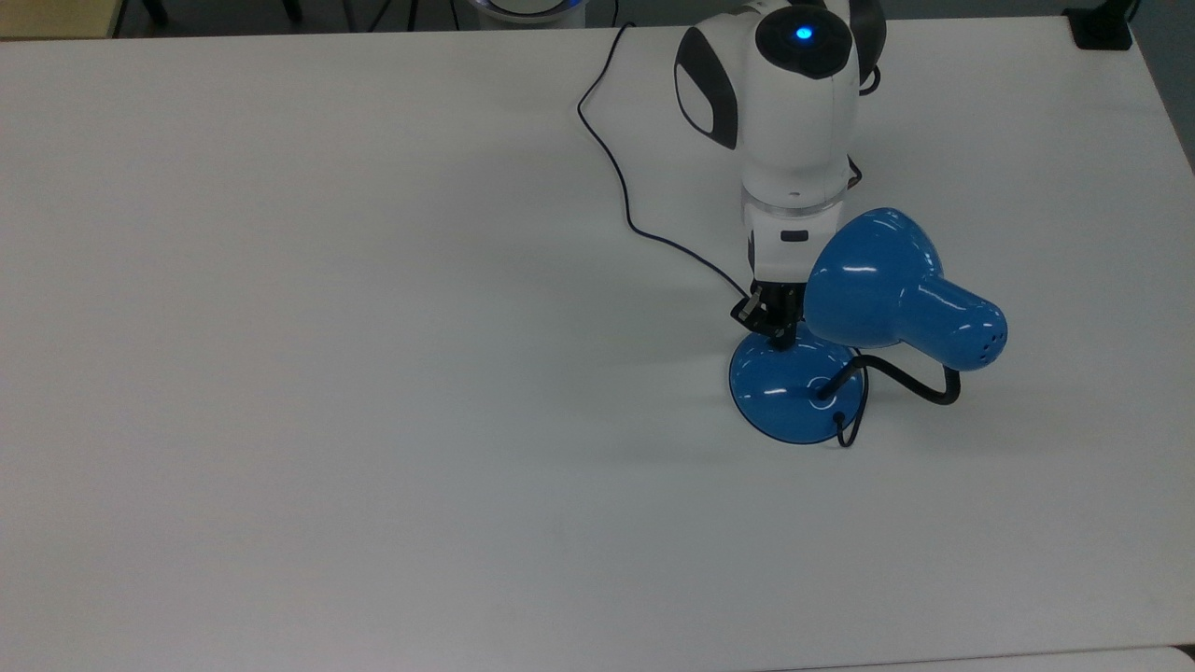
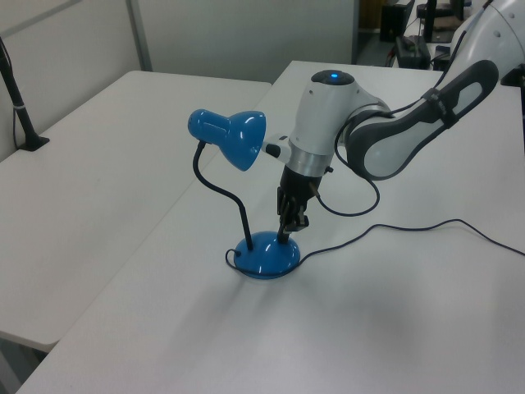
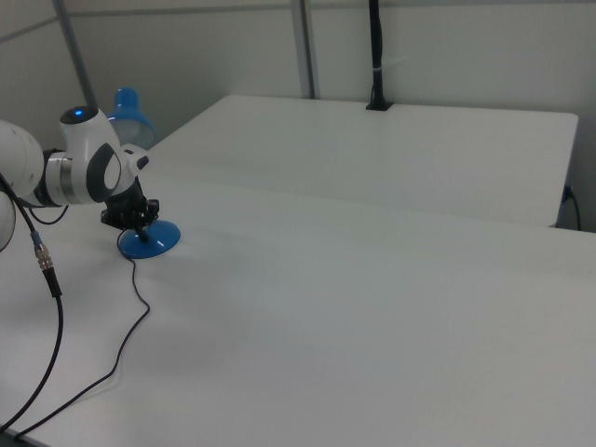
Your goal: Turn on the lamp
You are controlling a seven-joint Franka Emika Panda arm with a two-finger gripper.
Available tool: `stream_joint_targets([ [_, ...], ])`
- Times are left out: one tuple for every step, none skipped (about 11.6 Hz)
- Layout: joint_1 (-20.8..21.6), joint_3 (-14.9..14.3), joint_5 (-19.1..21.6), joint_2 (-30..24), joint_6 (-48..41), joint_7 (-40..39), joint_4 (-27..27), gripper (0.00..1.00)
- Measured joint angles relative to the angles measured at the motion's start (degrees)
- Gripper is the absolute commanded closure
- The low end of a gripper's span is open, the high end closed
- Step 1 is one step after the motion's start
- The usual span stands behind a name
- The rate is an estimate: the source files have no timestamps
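Spreading across every view, the white surface [image 1: 327,373] carries the lamp [image 1: 878,289], which you should take as your landmark. In the left view a second white surface [image 2: 90,164] lies beyond the lamp with a narrow gap between the two, and a black post [image 2: 20,115] stands on it; the right view shows that same far surface [image 3: 391,149] backed by grey partition walls [image 3: 447,56].

Next in size is the white arm [image 1: 784,112], which comes down just behind the lamp's shade in the top view, a blue light glowing on its top joint. The lamp stands near the top view's right, its round blue base [image 1: 789,387] flat on the surface, its black gooseneck [image 1: 906,381] bending up to the bell-shaped shade.

The thin dark cord [image 1: 616,168] runs from the base away toward the surface's far edge in the top view. The right view shows a separate cable [image 3: 42,270] hanging from the arm.

Smallest, the tool [image 2: 285,234] points down at a slight tilt with its tip at the base's top, on the side toward the arm. You can see its fingers drawn together, holding nothing.
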Motion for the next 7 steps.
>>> stream_joint_targets([
  [0.00, 0.01, -0.03, 0.11, 0.17, -0.02, 0.09, 1.00],
  [0.00, 0.01, -0.03, 0.12, 0.19, -0.02, 0.10, 1.00],
  [0.00, 0.01, -0.03, 0.15, 0.28, -0.02, 0.10, 1.00],
  [0.00, 0.02, -0.03, 0.26, 0.44, -0.03, 0.15, 1.00],
  [-0.01, 0.02, -0.03, 0.36, 0.49, -0.03, 0.19, 1.00],
  [-0.01, 0.02, -0.03, 0.37, 0.49, -0.10, 0.19, 1.00],
  [-0.02, 0.02, -0.03, 0.38, 0.49, -0.11, 0.21, 1.00],
])
